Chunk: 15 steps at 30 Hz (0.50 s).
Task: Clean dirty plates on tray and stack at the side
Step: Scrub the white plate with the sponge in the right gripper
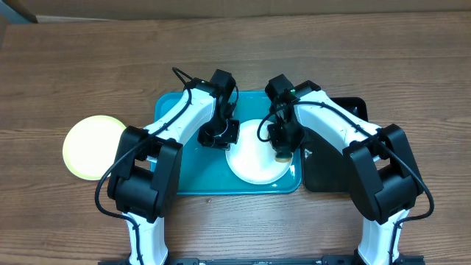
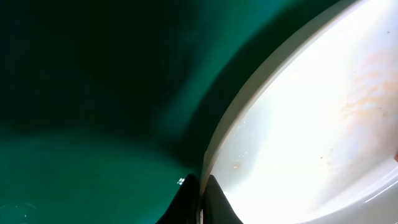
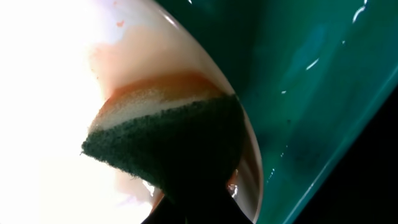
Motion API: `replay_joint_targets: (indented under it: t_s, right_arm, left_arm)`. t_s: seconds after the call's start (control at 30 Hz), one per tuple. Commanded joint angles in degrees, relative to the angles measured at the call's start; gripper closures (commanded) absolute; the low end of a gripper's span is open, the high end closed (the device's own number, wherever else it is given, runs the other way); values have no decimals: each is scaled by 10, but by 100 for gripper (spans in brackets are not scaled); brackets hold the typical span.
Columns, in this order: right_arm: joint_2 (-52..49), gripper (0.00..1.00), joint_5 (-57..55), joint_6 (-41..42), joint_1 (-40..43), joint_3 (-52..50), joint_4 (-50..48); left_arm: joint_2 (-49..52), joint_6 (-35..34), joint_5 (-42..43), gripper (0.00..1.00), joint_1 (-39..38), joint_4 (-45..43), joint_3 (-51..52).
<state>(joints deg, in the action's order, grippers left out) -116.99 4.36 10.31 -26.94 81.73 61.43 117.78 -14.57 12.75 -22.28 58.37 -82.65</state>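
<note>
**Mid-scrub on the white plate, both arms busy**

Right up close, the right gripper (image 3: 194,210) is clamping a sponge (image 3: 168,140), green scouring side facing the wrist camera, and it's pressing against the white plate (image 1: 254,163) by an orange-red smear (image 3: 146,84). The left gripper (image 2: 200,202) is pinching tight on that same plate's rim, at about 9 o'clock on the plate seen from overhead, while the sponge is working at roughly 3 o'clock. The plate is sitting in the 3 o'clock half of the tray (image 1: 195,177). Further out, a black tray (image 1: 327,173) is lying just beside the turquoise one at 3 o'clock. A yellow-green plate (image 1: 90,147) is resting on the table (image 1: 73,73) at 9 o'clock, off the tray.
</note>
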Motion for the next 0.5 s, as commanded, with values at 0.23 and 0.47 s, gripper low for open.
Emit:
replay_joint_targets:
  t_s: [0.23, 0.47]
  right_arm:
    - [-8, 89, 74, -12, -7, -34, -164]
    - [-8, 88, 143, -12, -40, -34, -197]
  left_arm:
    - [6, 10, -5, 96, -3, 3, 3]
    - [6, 10, -4, 96, -3, 3, 3]
